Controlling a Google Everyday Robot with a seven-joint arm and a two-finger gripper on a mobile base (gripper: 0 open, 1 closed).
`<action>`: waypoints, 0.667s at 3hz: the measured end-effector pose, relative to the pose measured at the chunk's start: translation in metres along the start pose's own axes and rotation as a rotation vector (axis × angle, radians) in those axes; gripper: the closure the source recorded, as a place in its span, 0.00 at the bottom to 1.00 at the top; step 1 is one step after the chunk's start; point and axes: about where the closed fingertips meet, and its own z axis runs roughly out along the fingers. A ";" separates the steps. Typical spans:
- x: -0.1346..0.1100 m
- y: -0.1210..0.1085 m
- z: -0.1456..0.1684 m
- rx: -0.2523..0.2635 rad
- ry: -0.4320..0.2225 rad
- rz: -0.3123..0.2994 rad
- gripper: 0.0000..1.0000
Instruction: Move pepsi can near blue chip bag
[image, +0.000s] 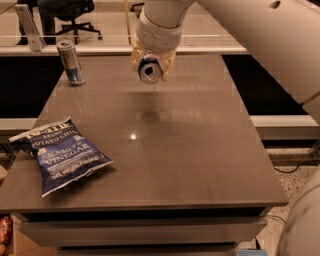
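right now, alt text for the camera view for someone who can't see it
The gripper holds the pepsi can on its side above the far middle of a table. The blue chip bag lies at the near left corner; a taller silver-and-blue can stands far left.

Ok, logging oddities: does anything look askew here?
Only the short blue pepsi can: it's sideways, silver end facing the camera, clamped in the tool above the far side of the brown table. Nothing spilled.
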 end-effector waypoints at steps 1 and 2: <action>-0.015 -0.018 0.001 -0.023 -0.001 -0.008 1.00; -0.036 -0.038 0.008 -0.044 0.001 0.004 1.00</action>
